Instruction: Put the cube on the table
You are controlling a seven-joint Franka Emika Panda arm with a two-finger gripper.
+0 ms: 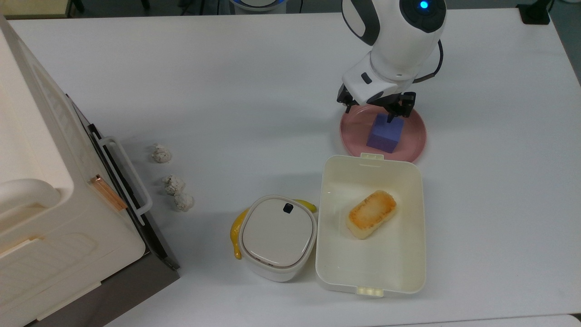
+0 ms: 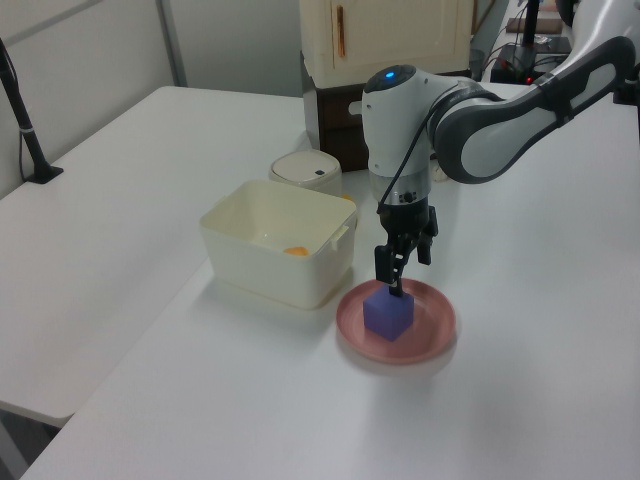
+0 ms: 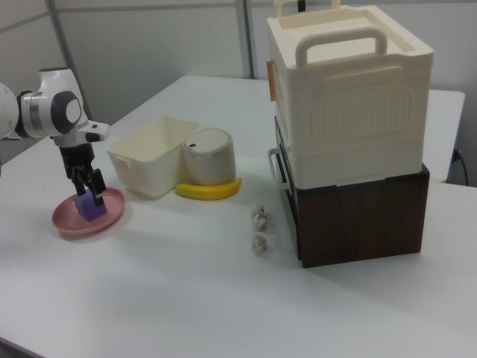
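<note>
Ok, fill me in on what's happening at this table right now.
A Franka arm has its end effector at the top of the blue-purple cube, which sits on the pink plate, beside the cream tray with the toasted bread piece. The cube is not yet on the white table itself.

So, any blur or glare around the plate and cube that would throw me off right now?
Left view: the pink plate has a fairly crisp rim, and the cube reads fairly crisp too. Top view: plate and cube edges are sharp, with the arm's soft shadow falling beside them on the table. Right view: no glare, though the claw partly overlaps the cube.
</note>
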